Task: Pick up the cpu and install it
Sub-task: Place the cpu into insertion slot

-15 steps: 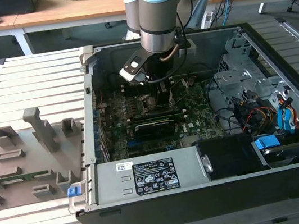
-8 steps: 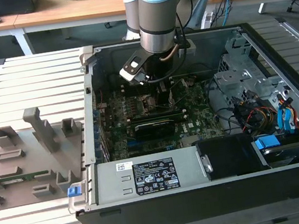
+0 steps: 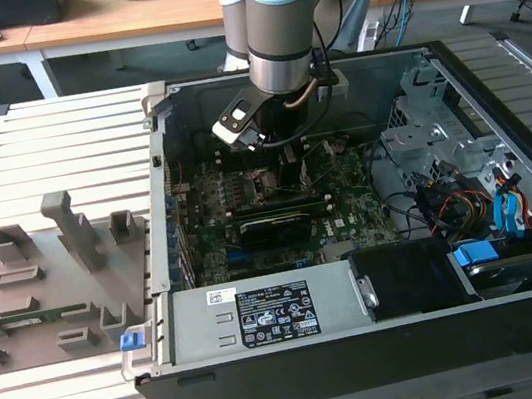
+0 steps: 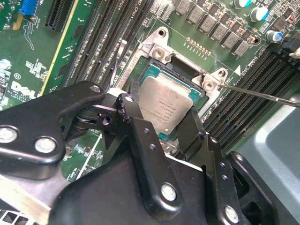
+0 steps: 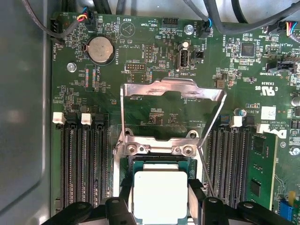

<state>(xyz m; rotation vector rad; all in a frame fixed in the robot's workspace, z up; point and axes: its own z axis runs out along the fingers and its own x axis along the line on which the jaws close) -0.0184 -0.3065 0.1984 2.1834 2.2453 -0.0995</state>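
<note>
cpu (image 4: 165,104) (image 5: 159,196): sits directly over the open socket (image 4: 161,70) (image 5: 159,162) on the motherboard (image 3: 278,213), metal top facing up in both wrist views. The socket's teal border shows around it on the sides not covered by the fingers. Cannot tell whether it is fully seated or just above the contacts.

gripper (image 4: 159,111) (image 5: 160,191): narrow, black fingers (image 4: 127,108) (image 5: 125,197) closed against two opposite edges of the cpu, one on each side.

Socket hardware: the metal load plate (image 5: 173,87) is swung open and lies back over the board, away from the cpu. The thin lever (image 4: 262,94) (image 5: 206,174) stands released beside the socket (it runs out over the memory slots (image 5: 82,164) (image 4: 243,84)). Memory slots flank the socket on both sides. A coin cell (image 5: 101,50) sits further out on the board.

Exterior view: the arm (image 3: 277,15) reaches down into the open computer case (image 3: 391,347), over the middle of the motherboard. Case lies on its side on a slatted table (image 3: 32,125). The grey fixture plate (image 3: 47,285) with upright blocks lies on the table at the exterior view's left, just beside the case.
</note>
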